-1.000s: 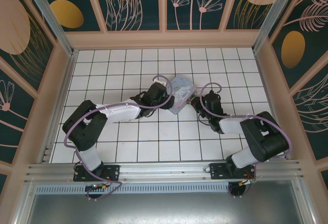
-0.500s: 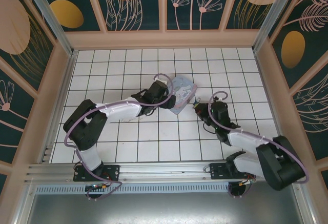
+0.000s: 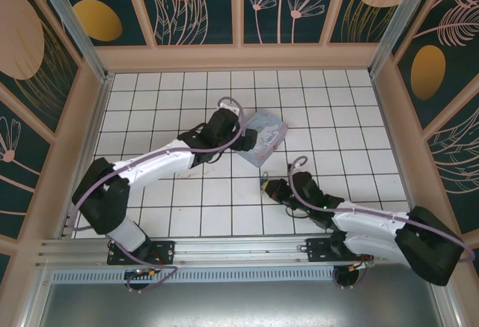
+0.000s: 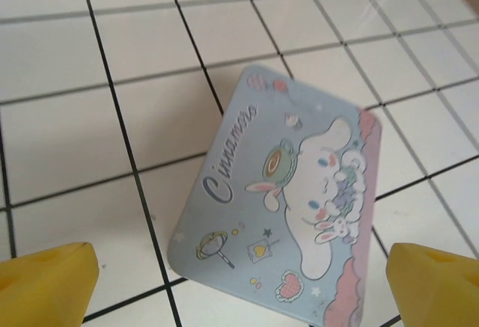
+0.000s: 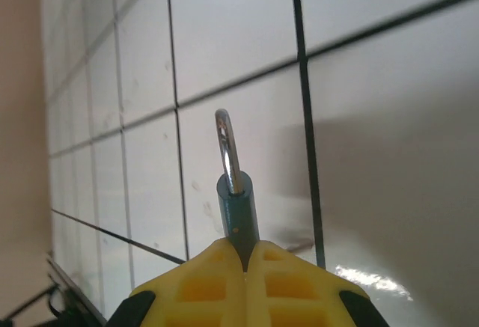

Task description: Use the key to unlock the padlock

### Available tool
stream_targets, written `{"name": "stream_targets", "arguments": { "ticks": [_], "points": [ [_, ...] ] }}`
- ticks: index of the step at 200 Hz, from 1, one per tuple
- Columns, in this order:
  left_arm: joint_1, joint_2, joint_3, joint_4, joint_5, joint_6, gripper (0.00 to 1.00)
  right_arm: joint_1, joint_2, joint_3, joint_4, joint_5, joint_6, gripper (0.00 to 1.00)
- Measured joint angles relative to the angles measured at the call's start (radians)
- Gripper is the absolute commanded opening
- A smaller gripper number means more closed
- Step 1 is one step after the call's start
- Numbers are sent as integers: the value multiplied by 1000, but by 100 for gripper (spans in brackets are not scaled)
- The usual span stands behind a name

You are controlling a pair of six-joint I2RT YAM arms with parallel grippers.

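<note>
The padlock (image 5: 238, 211) has a teal body and a thin silver shackle. It stands out from my right gripper (image 5: 245, 256), whose yellow fingers are shut on its lower end, low over the tiles. From above, that gripper (image 3: 267, 186) is at the middle front of the floor. My left gripper (image 4: 239, 289) is wide open, with its yellow fingertips (image 4: 45, 286) at the frame's bottom corners. It hovers over the left edge of a pastel blue cartoon tin (image 4: 292, 192) and holds nothing. I cannot make out the key. A faint grey sliver (image 5: 299, 245) on the tile beside my right fingers is too blurred to name.
The tin (image 3: 268, 134) lies flat and closed on the white tiled floor (image 3: 187, 95), just right of my left gripper (image 3: 245, 138). Patterned walls enclose the floor on three sides. The metal rail (image 3: 239, 248) with the arm bases runs along the near edge.
My right arm has drawn back from beside the tin toward the near edge and to the left, carrying the padlock. My left gripper has opened wider over the tin.
</note>
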Motion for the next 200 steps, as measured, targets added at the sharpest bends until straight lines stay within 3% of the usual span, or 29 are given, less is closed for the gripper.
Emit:
{"name": "stream_targets", "arguments": {
  "ticks": [61,113,154,175,200],
  "points": [
    [93,-182,-99,-13,-15,-5,98,146,392,309,137,-11,-8,0],
    [101,-203,-192,-20,-19,-23,99,139,484,291,250,-32,14,0],
    [113,-211,-204,-19,-19,-34,99,114,444,222,249,-22,27,33],
    [121,-230,-209,-19,-21,-38,98,102,362,200,219,-8,23,54],
    [127,-263,-209,-20,-26,-47,99,71,235,187,160,3,16,69]
  ]
}}
